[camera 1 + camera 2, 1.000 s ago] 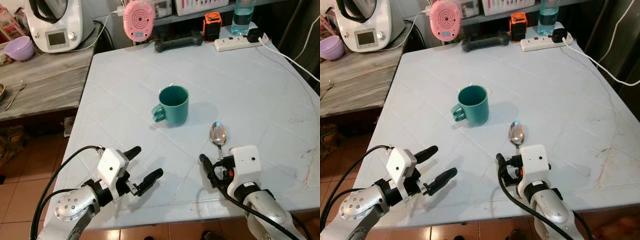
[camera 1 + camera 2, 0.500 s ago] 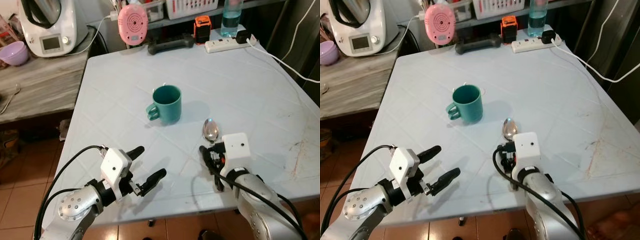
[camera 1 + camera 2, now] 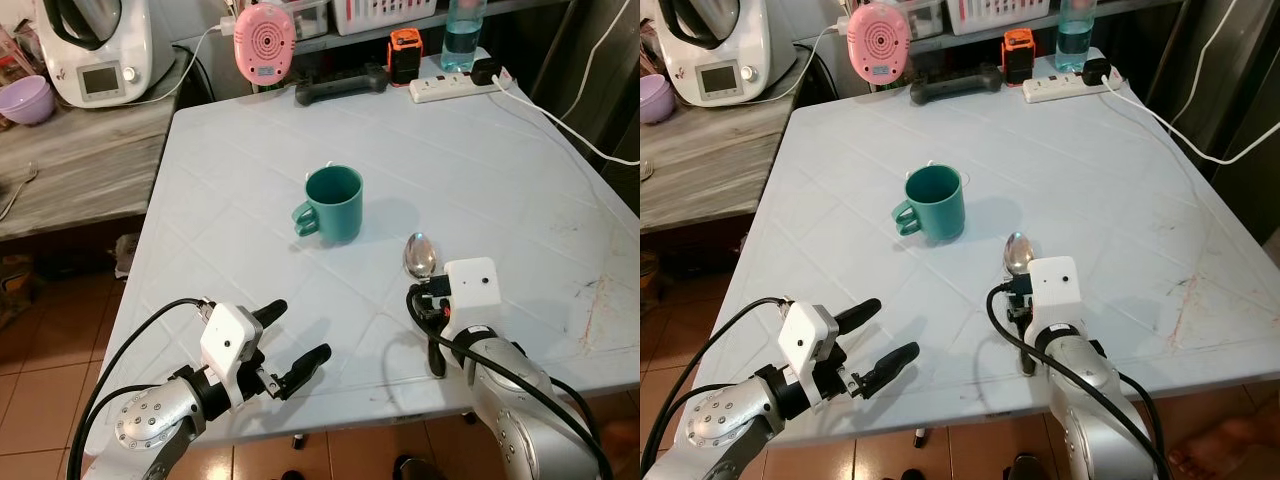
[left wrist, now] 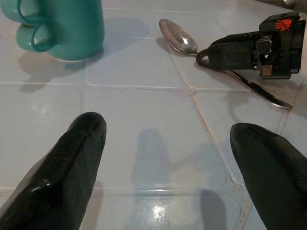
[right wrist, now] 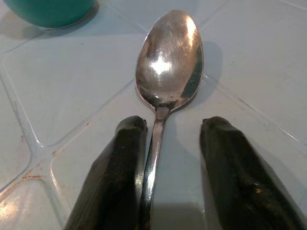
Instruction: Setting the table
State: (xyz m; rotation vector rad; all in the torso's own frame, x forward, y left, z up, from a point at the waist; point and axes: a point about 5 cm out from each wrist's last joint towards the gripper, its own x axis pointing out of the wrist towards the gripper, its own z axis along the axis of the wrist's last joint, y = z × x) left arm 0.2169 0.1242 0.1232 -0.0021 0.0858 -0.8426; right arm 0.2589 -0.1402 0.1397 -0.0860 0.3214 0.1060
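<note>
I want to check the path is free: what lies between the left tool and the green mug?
Nothing: between the left tool and the green mug there is bare table, as the left eye view shows. The spoon lies off to the side, by the right tool.

Shiny metal spoon, glossy green mug, smooth tabletop.

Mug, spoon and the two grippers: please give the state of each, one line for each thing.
Mug: upright on the table, handle toward the robot's left.
Spoon: flat on the table, bowl up, handle between the right gripper's fingers.
Right gripper: open, low over the spoon handle, one finger against it, not closed on it.
Left gripper: open, holds nothing, near the table's front edge.
</note>
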